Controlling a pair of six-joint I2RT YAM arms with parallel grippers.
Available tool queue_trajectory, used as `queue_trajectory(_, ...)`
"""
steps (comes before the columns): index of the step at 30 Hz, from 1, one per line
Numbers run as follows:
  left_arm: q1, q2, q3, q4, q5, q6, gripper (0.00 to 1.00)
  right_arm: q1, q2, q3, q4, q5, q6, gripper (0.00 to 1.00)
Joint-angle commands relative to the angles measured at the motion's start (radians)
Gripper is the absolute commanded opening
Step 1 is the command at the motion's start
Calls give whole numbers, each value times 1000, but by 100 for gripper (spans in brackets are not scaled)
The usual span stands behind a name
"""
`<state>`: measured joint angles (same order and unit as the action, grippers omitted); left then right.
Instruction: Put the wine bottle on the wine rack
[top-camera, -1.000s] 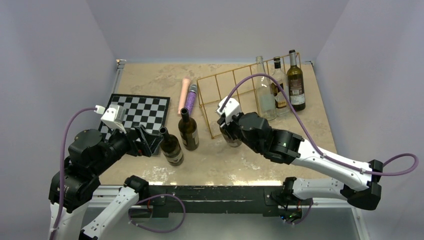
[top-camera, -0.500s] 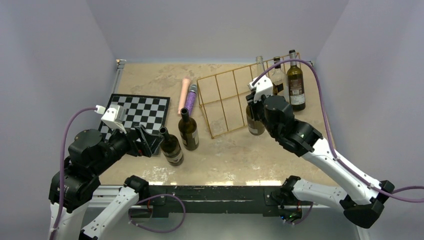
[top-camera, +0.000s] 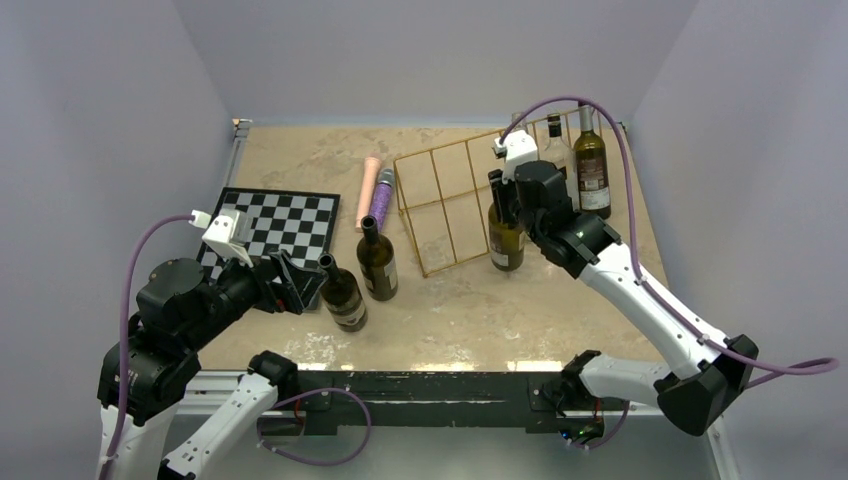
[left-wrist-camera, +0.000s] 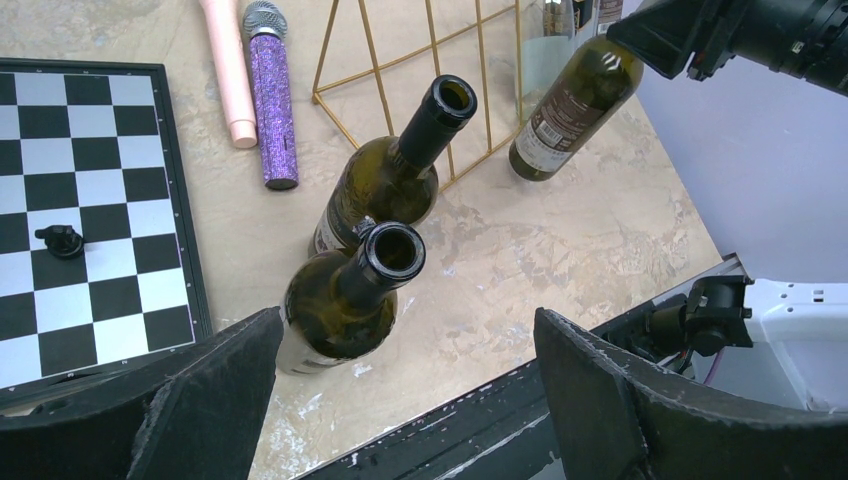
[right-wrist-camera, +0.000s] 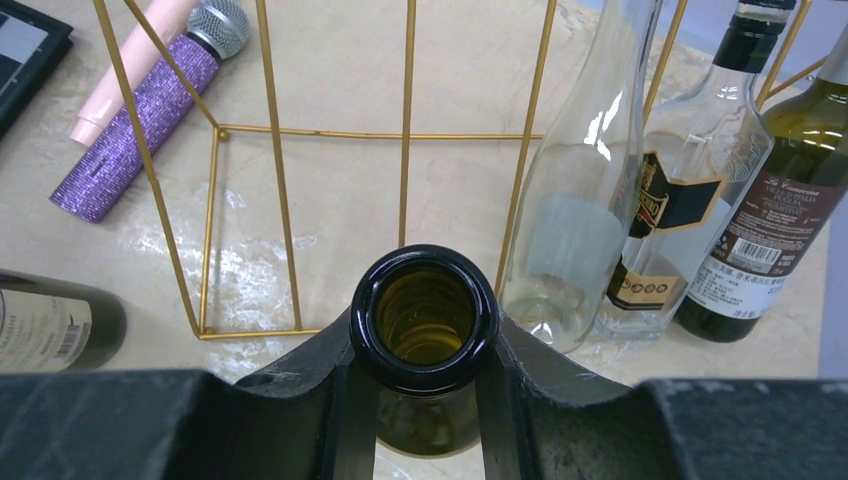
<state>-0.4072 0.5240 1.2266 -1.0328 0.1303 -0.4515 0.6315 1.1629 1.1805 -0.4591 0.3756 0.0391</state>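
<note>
The right end effector (top-camera: 500, 196) is clamped on the neck of the wine bottle (top-camera: 506, 242), one finger on each side just under the open mouth; the right wrist view shows this plainly. The bottle hangs close to upright at the near right corner of the wine rack (top-camera: 440, 198), just beside its wires. In the left wrist view it leans a little, and whether its base touches the table (top-camera: 300, 160) cannot be told. From above, the arm covers the bottle's shoulder.

Beyond it, at the far right, stand a clear bottle (right-wrist-camera: 585, 200), a black-capped bottle (right-wrist-camera: 690, 200) and a dark green bottle (top-camera: 591, 165). The clear one is almost wholly hidden behind the right wrist in the top view, and all three are cut off at the top in the wrist view.

The left end effector (left-wrist-camera: 405, 400) stands wide open and holds nothing, its fingers cropped by the lower edge. Just ahead of it stand a nearer dark bottle (left-wrist-camera: 345, 300) and a farther dark bottle (left-wrist-camera: 395, 185). The chessboard (top-camera: 280, 222) is partly covered by the left arm and carries a small black piece (left-wrist-camera: 60, 240), too small to name.
</note>
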Motion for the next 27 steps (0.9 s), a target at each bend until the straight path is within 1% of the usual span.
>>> queue_trajectory(1, -4, -2, 20, 30, 9, 10, 99, -29, 0, 107, 114, -19, 15, 0)
queue_trajectory(7, -4, 2, 26, 29, 6, 13, 99, -71, 57, 135, 145, -37, 20, 0)
queue_trajectory(16, -4, 7, 29, 22, 3, 20, 99, -146, 167, 194, 156, -114, 60, 0)
queue_trajectory(27, -4, 4, 20, 13, -6, 22, 99, -182, 296, 270, 125, -147, 42, 0)
